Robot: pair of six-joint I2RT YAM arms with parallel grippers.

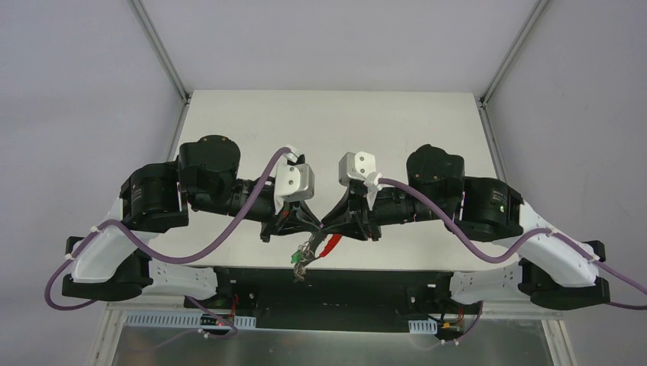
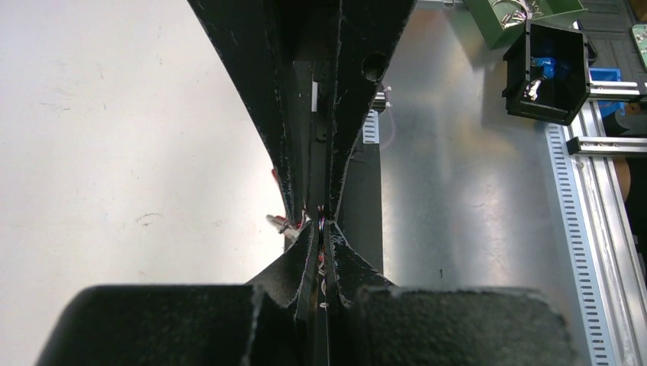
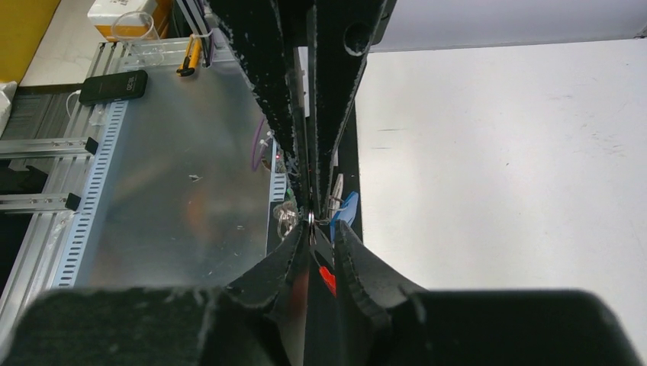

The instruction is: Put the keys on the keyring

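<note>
Keyring (image 1: pixel 307 255) hangs at the table's (image 1: pixel 328 122) near edge, one ring pinched in the shut left gripper (image 2: pixel 323 226); the right gripper's (image 3: pixel 313 226) jaws stand narrowly apart around it, grip unclear. Threading looks in hand; next, the ring's coil needs prying for the blue key (image 3: pixel 348 207).

A black phone (image 3: pixel 113 86) is lying beside a metal sheet (image 3: pixel 175 191); 1 black box (image 2: pixel 545 72) is sitting near a green box (image 2: pixel 519 15).
</note>
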